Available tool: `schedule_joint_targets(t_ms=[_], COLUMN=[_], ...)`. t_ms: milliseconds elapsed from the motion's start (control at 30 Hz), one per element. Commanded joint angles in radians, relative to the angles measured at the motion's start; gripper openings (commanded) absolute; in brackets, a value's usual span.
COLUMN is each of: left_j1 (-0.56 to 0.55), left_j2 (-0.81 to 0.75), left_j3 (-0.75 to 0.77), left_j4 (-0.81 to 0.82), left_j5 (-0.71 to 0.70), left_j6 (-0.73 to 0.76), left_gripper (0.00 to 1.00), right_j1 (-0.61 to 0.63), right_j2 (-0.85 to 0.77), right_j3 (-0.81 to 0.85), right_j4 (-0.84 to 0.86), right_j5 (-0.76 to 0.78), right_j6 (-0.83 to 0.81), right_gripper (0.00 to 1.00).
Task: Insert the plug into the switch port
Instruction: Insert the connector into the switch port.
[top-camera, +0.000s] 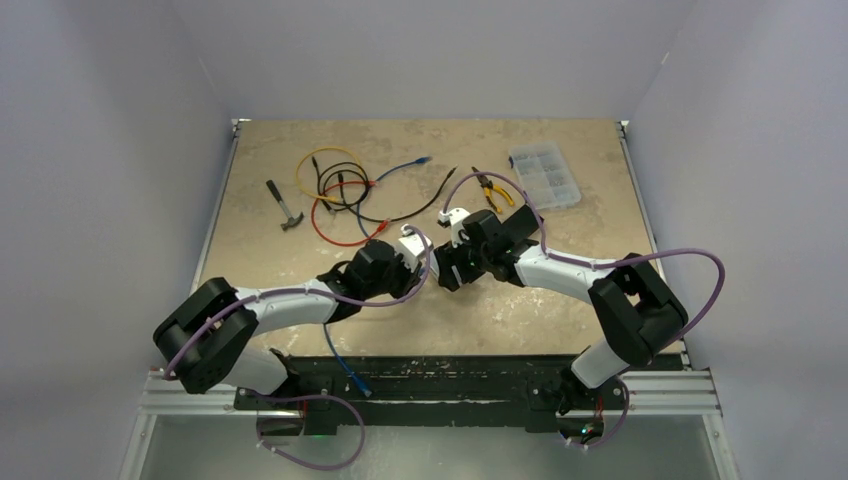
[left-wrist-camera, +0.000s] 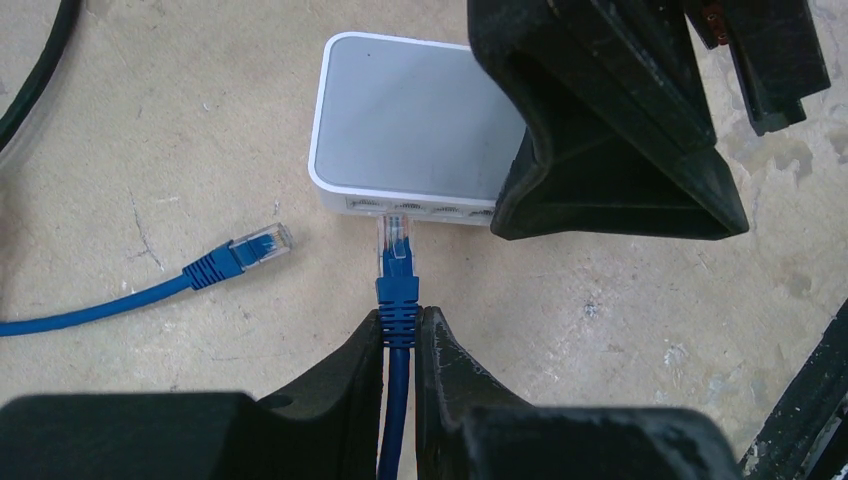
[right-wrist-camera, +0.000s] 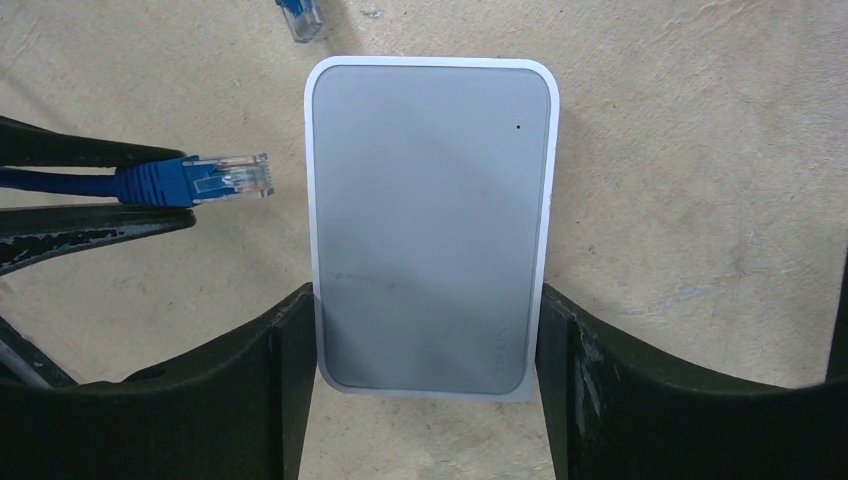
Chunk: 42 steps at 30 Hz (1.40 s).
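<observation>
Two tools are meeting over the middle of the counter (top-camera: 560, 320). The left tool (left-wrist-camera: 400, 322) is standing almost shut, its fingers (left-wrist-camera: 345, 370) pinching the blue boot of the plug (left-wrist-camera: 396, 262), while the blue cable (left-wrist-camera: 393, 420) is running back between them. The clear tip of the plug is pointing straight ahead of this tool, at the row of ports on the side of the switch (left-wrist-camera: 415, 120). In the right wrist view a narrow gap is showing between the tip and the switch, so the plug is not sitting inside a port.

The right tool (right-wrist-camera: 427, 335) is standing wide, its fingers (right-wrist-camera: 600, 390) pressing against the two long sides of the white and grey switch, which is held tilted between them. Faint writing is showing on the grey top close to one finger of this tool, but it is too pale to read.

One loose plug (left-wrist-camera: 262, 243) is lying on the counter, ahead and to the left of the left tool's fingertips.
</observation>
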<state>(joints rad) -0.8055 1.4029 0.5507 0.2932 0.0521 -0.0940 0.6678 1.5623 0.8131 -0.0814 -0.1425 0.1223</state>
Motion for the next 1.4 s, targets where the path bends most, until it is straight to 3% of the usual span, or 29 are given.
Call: schedule_joint_targets(t_ms=[0,667,1367], left_j1=[0.004,0.003,0.002], left_j2=[0.019,0.025,0.020], left_j3=[0.048,0.056,0.052], left_j4=[-0.007,-0.049,-0.016], left_j5=[0.000,-0.049,-0.002], left_j6=[0.008,0.007,0.001], left_gripper=[0.00,0.00,0.00], right_j1=[0.007,0.006,0.007], right_j2=[-0.011,-0.001,-0.004], right_j3=[0.002,-0.014,-0.026], right_j4=[0.051,0.069,0.077], right_j5=[-0.038,-0.109,-0.119], right_j6=[-0.025,-0.025,-0.030], right_gripper=[0.00,0.00,0.00])
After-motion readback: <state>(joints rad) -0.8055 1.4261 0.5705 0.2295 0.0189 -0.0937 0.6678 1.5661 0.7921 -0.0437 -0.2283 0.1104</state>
